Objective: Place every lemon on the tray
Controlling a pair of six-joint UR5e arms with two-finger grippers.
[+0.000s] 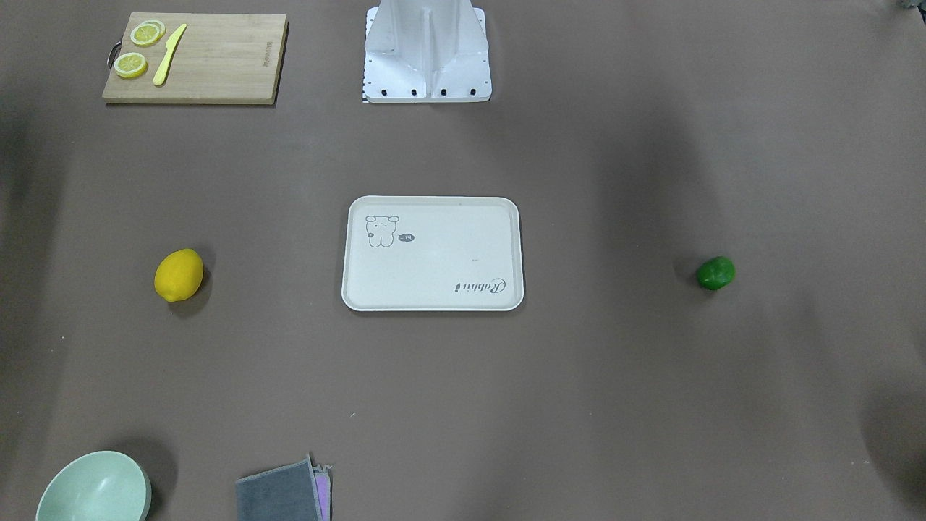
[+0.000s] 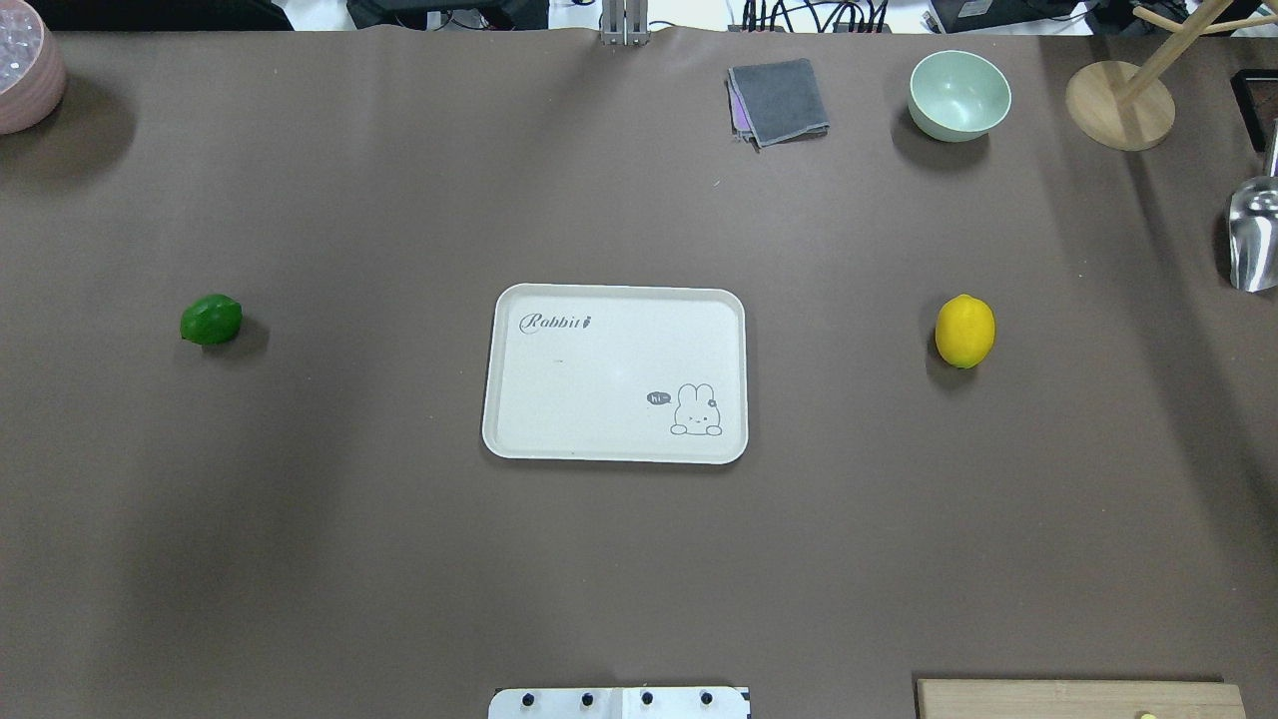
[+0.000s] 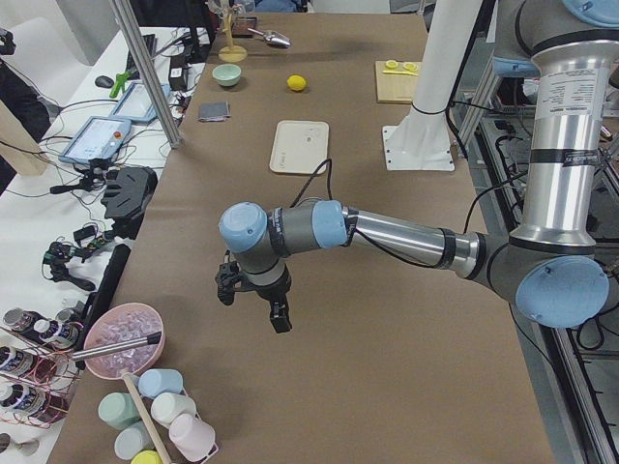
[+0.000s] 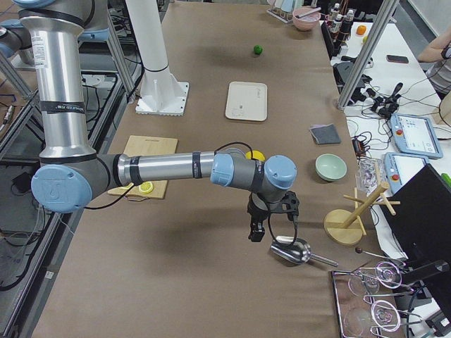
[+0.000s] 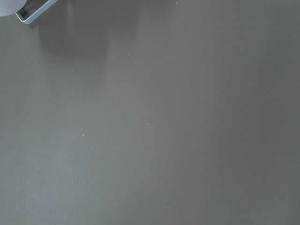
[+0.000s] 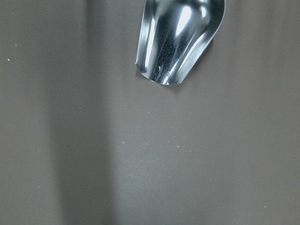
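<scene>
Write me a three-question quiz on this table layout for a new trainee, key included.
1. True or false: the yellow lemon already lies on the tray.
2. Choose one: in the overhead view, the green lemon lies A) left of the tray, B) right of the tray, C) on the tray.
3. Fill in: on the cutting board, beside the lemon slices, lies a yellow ____.

Key: 1 false; 2 A; 3 knife.
</scene>
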